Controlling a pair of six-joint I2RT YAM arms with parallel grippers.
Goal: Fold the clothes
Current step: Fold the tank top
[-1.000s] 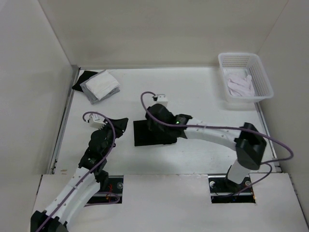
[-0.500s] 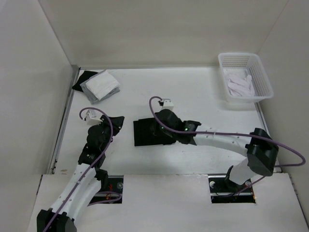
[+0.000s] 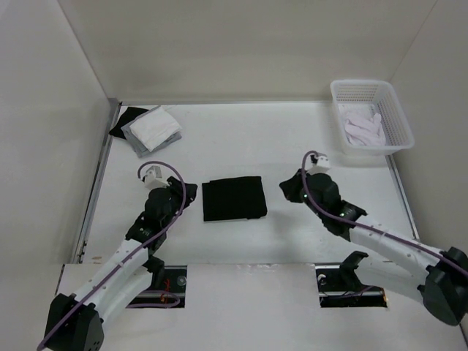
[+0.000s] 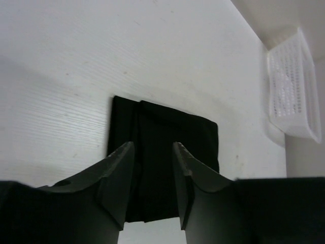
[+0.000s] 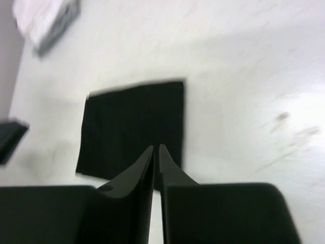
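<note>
I found the folded black soft-fabric tank top [image 3: 234,199] flat at the middle of the white table [image 3: 292,139], long axis running left to right, with the left gripper [image 3: 188,194] just beside its left edge, fingers parted and empty, and the right gripper [image 3: 287,189] farther off, pinched nearly together on nothing.

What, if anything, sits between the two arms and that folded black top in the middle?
Nothing visible. Only bare table separates the left end effector and the right end effector from the black top. The cloth pile and the basket sit off in the far corners.
</note>
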